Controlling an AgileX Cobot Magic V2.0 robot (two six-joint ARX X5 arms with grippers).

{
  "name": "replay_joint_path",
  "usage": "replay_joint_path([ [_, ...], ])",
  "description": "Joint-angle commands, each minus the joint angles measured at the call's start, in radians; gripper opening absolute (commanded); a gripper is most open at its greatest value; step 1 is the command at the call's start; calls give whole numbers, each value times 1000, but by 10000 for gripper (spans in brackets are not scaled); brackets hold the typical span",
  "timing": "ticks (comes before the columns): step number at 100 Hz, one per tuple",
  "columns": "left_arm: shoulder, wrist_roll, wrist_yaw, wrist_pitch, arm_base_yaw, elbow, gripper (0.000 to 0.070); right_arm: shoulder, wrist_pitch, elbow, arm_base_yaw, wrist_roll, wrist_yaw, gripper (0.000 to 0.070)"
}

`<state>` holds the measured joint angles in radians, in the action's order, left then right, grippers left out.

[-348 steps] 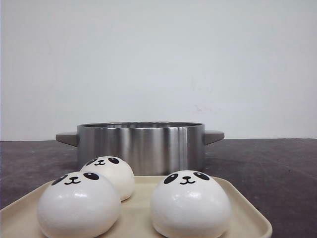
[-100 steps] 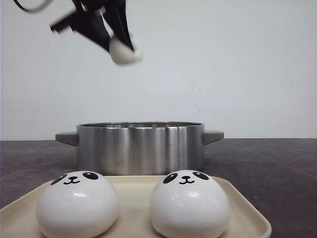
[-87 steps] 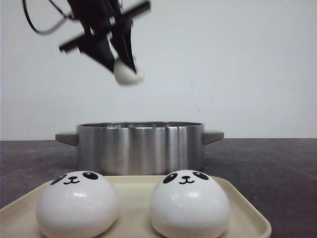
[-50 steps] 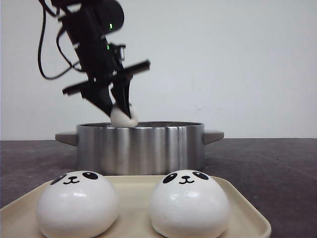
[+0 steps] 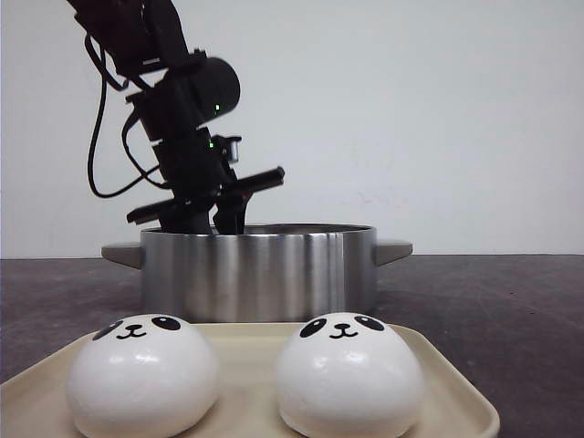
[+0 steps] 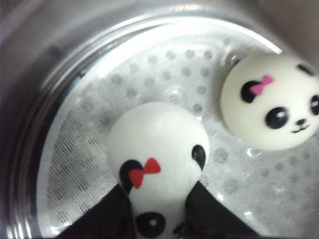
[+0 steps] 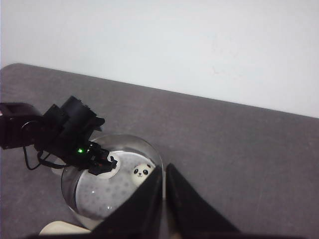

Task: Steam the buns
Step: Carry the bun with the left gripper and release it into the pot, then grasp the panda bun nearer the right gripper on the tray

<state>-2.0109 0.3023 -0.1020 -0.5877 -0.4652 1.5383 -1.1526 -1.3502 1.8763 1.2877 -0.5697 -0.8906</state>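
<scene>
we log: left gripper (image 6: 158, 226) down inside the pot (image 5: 259, 272), jaws pinching one bun (image 6: 158, 162) over the perforated insert (image 6: 149, 79); second bun (image 6: 271, 102) near the insert's edge; two buns (image 5: 143, 374) on the tray (image 5: 461, 401); right gripper (image 7: 163, 191) jaws pressed together.

I am reading no text, label, brand, number or sign anywhere in these views. I am checking the brushed steel two-handled pot (image 5: 260, 271), the pale beige tray (image 5: 453, 394), the glossy white panda-faced buns (image 5: 350, 375) and the black left arm (image 5: 182, 137), and nothing written is showing on any of them. The buns are carrying only painted faces and, in the left wrist view, small bows; those are pictures, not lettering.
</scene>
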Motion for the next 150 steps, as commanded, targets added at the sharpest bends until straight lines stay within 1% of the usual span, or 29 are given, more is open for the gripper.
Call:
replay_joint_path([
  [1,-19,-10,2,8,0,25,31,-10,-74,6,14,-38,-3,1],
  [8,-19,-10,1,15,1,25,49,-10,-74,-2,14,-52,-1,1],
  [11,-19,-9,1,15,2,25,91,-10,-74,-5,15,-56,-2,1],
  [15,-19,-9,1,13,4,25,183,-10,-74,-8,18,-60,-2,1],
  [21,-19,-10,1,12,6,25,363,-10,-74,-10,22,-62,-4,1],
  [24,-19,-10,1,13,7,25,438,-10,-74,-10,22,-62,-5,1],
  [29,-19,-9,1,16,9,25,516,-10,-74,-10,22,-62,-5,1],
  [32,-19,-9,0,21,9,25,532,-10,-74,-10,22,-61,-5,1],
  [42,-19,-2,-1,25,13,30,541,-10,-74,-10,22,-60,-8,1],
  [53,-19,-2,-3,10,13,56,647,-10,-74,-10,22,-59,-9,1],
  [61,-19,-3,-3,-1,13,89,679,-10,-74,-10,22,-59,-18,1],
  [68,-17,-2,-3,-16,13,130,678,-10,-74,-10,22,-58,-35,1],
  [76,-16,-2,-2,-67,13,193,677,-9,-74,-10,22,-59,-38,1],
  [89,-2,8,-2,-166,11,319,671,-9,-74,-10,22,-69,-10,1],
  [100,60,7,2,-212,11,401,671,-10,-74,-12,21,-86,68,1],
  [116,224,-8,-6,-223,11,417,671,-10,-74,-34,8,-111,151,1],
  [120,268,-16,-29,-242,11,417,672,-10,-74,-50,-2,-112,190,1],
  [129,360,-62,-84,-320,11,417,672,-13,-73,-89,-29,-112,277,2],
  [137,438,-86,-84,-396,11,417,672,-25,-70,-132,-58,-112,363,2],
  [138,447,-89,-83,-404,11,417,672,-28,-69,-145,-64,-112,383,2],
  [143,497,-103,-82,-439,11,417,672,-40,-64,-179,-79,-112,424,4],
  [147,537,-113,-80,-457,11,417,672,-49,-54,-211,-87,-112,447,26],
  [150,568,-120,-77,-469,11,417,672,-54,-41,-237,-92,-112,462,62],
])
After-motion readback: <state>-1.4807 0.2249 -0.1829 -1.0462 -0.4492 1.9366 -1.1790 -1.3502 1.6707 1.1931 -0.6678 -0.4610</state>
